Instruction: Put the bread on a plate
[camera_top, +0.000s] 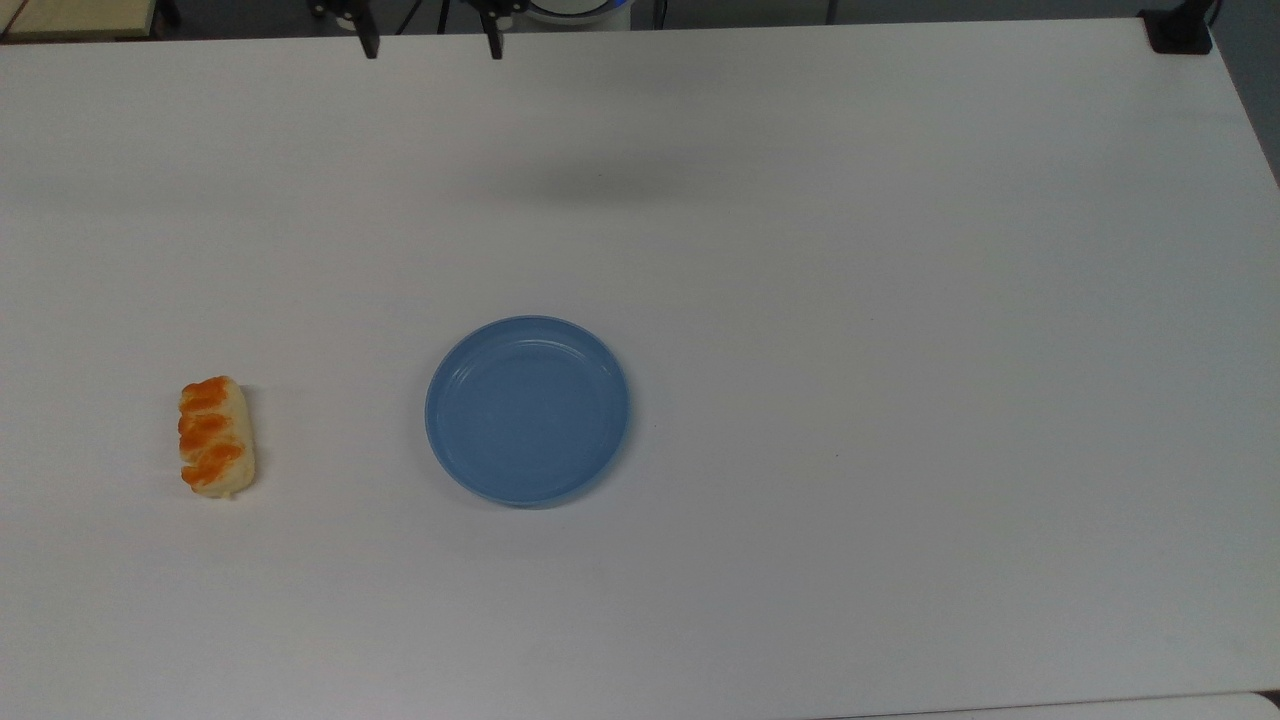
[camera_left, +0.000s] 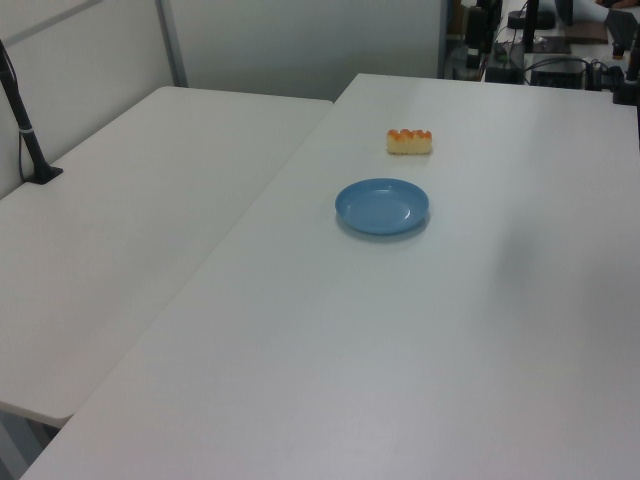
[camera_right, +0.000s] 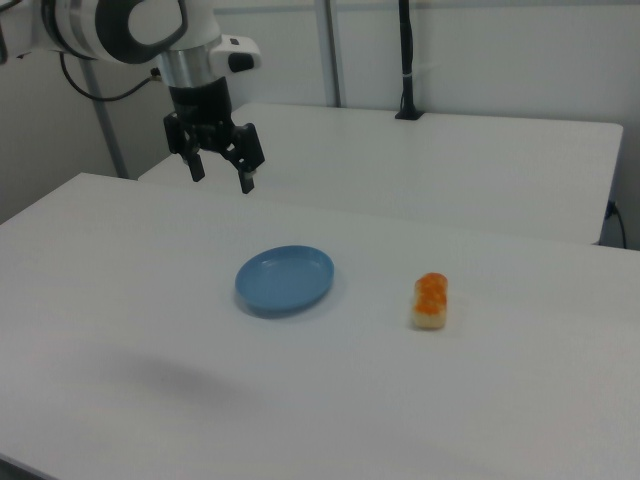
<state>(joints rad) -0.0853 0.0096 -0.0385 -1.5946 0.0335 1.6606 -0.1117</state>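
Nothing done yet: bread (camera_top: 215, 437) lies on desk (camera_top: 900, 300), well apart from bare plate (camera_top: 527, 410); my pincer (camera_right: 221, 172) hangs high, spread, holding nothing.

Smooth blue plastic plate (camera_top: 527, 410), glossy glazed bread (camera_top: 214, 437), matt white table (camera_top: 900, 400)

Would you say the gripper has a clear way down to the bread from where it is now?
Probably yes. The gripper hangs open above the table, and the bread lies alone, apart from the plate, with nothing over or beside it.
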